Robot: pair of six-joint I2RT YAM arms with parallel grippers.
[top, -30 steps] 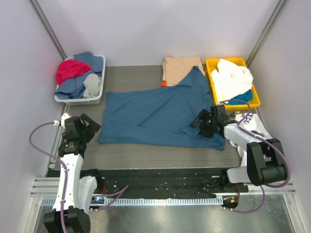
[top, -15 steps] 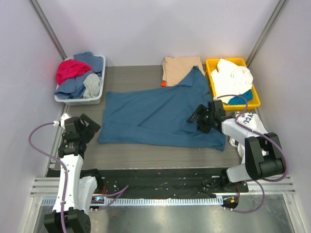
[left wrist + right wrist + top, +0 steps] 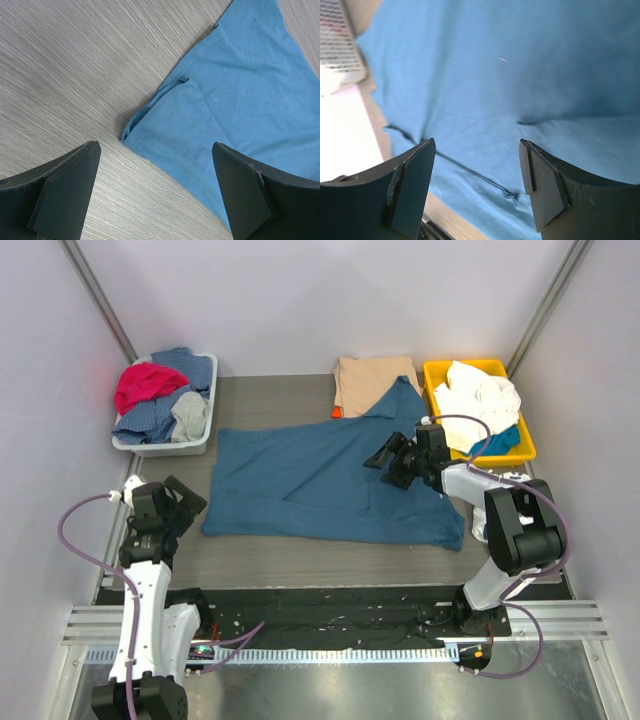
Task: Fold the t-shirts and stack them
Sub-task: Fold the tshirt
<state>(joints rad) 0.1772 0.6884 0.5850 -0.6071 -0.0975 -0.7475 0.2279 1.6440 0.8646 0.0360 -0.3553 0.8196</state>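
We see the large dark teal-blue t-shirt spread across the middle of the grey wood-grain table. It is not yet a neat rectangle: its near left part is doubled over on itself. Its far right tip runs up over the near edge of the tan-beige t-shirt. That tan-beige shirt lies folded at the back of the table, just beside the yellow bin. A sliver of orange cloth shows at its near left corner (too little for us to say how it is folded).

The right gripper hangs over the right part of the teal-blue shirt. Its jaws stand apart, and in the wrist view only flat blue cloth shows between them. Nothing is pinched there, though we cannot tell whether the fingertips touch the fabric.

The left gripper sits at the near left, just beside the shirt's near left corner. Its jaws are spread as wide as they go and hold nothing. In its own view, bare table and the folded corner of the shirt lie below the gap.

The yellow bin holds a white garment with a bit of teal cloth under it. At the far left a grey bin is piled with a red garment and blue clothes (a loose heap, nothing folded).
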